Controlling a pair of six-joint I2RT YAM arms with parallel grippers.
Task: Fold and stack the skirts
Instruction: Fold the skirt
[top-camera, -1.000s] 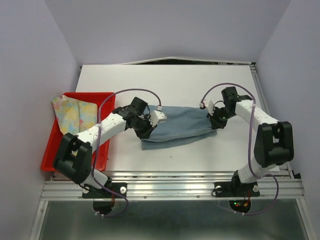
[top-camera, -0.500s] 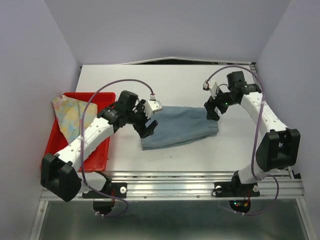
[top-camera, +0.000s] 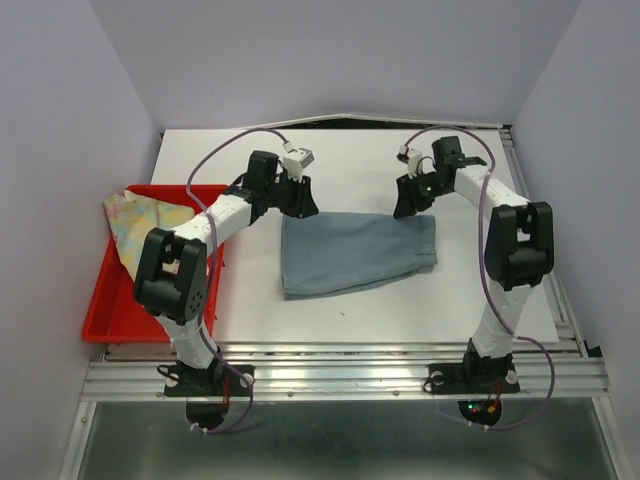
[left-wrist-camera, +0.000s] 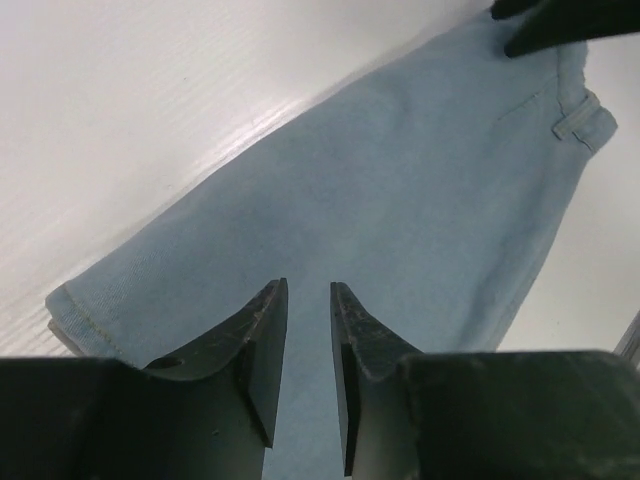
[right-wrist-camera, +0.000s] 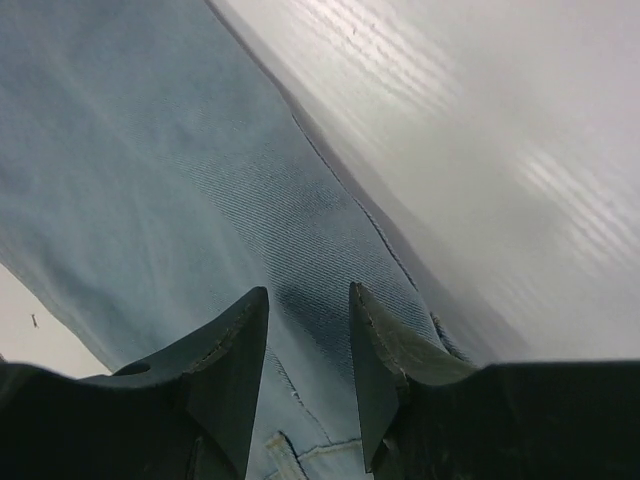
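The light blue denim skirt (top-camera: 358, 252) lies folded flat in the middle of the table, its belt loop showing in the left wrist view (left-wrist-camera: 400, 180). My left gripper (top-camera: 300, 200) hovers over its far left corner, jaws a little apart with nothing between them (left-wrist-camera: 308, 285). Over the far right corner my right gripper (top-camera: 408, 200) hangs, also open and empty (right-wrist-camera: 308, 288), with denim (right-wrist-camera: 150, 150) beneath it. The floral skirt (top-camera: 140, 225) lies in the red tray.
The red tray (top-camera: 100, 300) sits at the table's left edge, with the floral cloth hanging over its left rim. Bare white table (top-camera: 350, 160) stretches behind the denim skirt to the back wall. Purple cables arc over both arms.
Both grippers let go of the denim skirt and drew back toward the far edge. The jaws opened wide, then narrowed. The skirt still lies flat and about as wide as before.
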